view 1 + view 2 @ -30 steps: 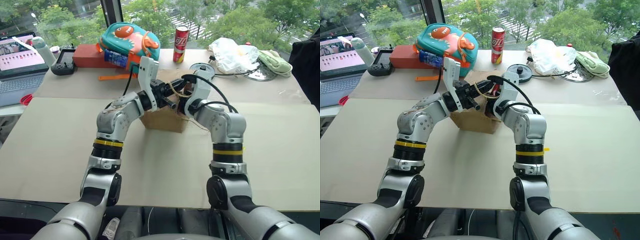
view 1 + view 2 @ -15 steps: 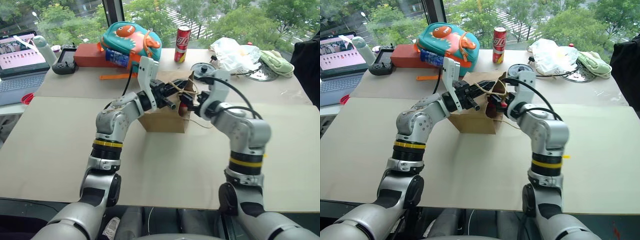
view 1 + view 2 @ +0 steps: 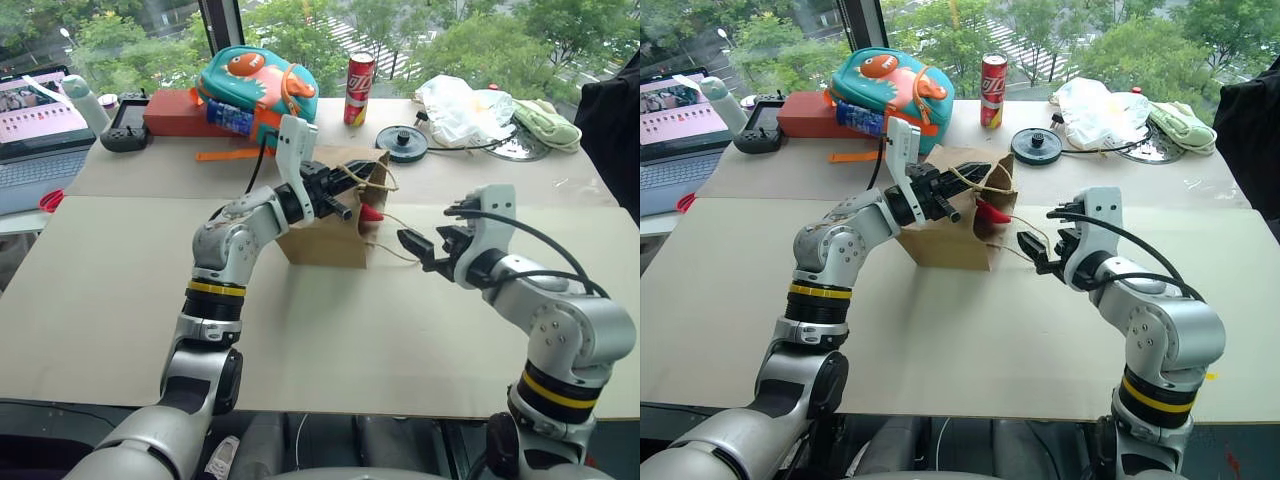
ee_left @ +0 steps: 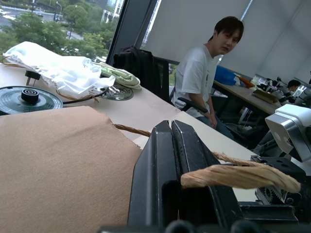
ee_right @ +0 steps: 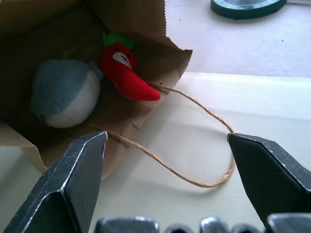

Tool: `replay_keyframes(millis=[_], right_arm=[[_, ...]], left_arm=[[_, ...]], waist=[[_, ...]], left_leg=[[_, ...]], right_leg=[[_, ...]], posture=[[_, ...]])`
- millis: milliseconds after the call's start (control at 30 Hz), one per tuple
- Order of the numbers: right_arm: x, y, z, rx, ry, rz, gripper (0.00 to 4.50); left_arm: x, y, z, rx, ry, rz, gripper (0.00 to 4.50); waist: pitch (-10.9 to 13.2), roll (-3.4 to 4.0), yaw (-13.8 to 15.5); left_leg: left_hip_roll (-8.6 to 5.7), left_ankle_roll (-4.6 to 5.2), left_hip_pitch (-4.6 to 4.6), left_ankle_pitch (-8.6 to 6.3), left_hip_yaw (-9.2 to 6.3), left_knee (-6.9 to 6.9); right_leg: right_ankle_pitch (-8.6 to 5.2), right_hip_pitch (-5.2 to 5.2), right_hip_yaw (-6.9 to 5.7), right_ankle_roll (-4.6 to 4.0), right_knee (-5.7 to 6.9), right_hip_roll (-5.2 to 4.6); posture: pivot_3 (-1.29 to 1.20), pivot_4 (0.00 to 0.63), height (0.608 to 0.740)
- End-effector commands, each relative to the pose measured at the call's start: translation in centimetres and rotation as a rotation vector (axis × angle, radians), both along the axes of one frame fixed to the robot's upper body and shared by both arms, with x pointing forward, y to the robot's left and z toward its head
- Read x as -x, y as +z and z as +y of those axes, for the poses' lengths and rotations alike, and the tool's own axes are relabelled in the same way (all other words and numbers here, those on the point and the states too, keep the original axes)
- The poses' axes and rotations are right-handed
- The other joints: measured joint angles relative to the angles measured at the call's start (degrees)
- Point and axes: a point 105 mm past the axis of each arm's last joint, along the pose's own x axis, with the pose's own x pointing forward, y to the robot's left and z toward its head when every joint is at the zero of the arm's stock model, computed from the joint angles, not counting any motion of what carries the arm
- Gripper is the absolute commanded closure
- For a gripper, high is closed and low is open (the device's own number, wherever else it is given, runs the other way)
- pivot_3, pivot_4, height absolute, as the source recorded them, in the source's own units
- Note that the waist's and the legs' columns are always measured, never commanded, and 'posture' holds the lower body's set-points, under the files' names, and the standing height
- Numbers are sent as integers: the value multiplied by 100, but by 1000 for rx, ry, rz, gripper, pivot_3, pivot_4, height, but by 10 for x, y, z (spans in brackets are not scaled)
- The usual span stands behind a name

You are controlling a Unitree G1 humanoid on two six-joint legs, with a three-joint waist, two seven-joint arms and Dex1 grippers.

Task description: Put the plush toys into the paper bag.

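Fish-face backpack (image 3: pixel 258 82) beside upright red can (image 3: pixel 359 89), laptop (image 3: pixel 40 120) far left

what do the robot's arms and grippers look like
Both arms are silver-grey metal with rounded joints, black sections and a yellow band above each elbow. The left gripper and right gripper have white wrist housings, blocky black fingers and a black cable looping along each forearm.

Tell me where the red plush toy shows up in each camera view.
Left eye: red plush toy tip pokes from the paper bag mouth.
Right eye: same, at the bag mouth.
Left wrist: not in it.
Right wrist: inside the bag, beside the grey-blue plush toy.
Shared landmark: the bag.
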Motion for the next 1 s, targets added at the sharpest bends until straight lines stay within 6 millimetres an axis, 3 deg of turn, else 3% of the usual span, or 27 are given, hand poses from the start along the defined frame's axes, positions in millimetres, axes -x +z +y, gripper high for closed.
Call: replay_keyframes(millis=[33, 233, 533, 733, 1000], right_arm=[[17, -5, 9, -82, -3, 4, 78], [16, -14, 23, 91, 11, -37, 78], [-23, -16, 34, 296, 181, -93, 78], [-47, -37, 38, 368, 285, -43, 78], [-61, -49, 42, 390, 330, -31, 78]], left_arm=[[5, 13, 2, 18, -11, -49, 4500], [5, 13, 2, 13, -11, -54, 4500], [5, 12, 2, 10, -11, -49, 4500], [6, 12, 2, 10, -7, -51, 4500], [7, 12, 5, 12, 6, -54, 4500]], waist=[[0, 0, 1], [0, 0, -4], [1, -2, -3], [1, -2, 5], [1, -3, 7]], left_leg=[[1, 0, 0, 0, -2, -1], [-4, 0, -3, 0, 4, 5], [-3, -2, 13, 1, 6, 3], [-2, -2, 13, 1, 4, 2], [-2, -2, 12, 1, 2, 3]], right_leg=[[0, 1, -1, 0, 0, 1], [0, -1, 4, 1, -2, -4], [-3, 10, 5, 6, -3, 0], [-1, 10, 4, 3, -4, 1], [0, 10, 3, 1, -1, -1]], posture=[[0, 150, 739], [0, 150, 739], [0, 150, 739], [0, 150, 739], [0, 150, 739]])
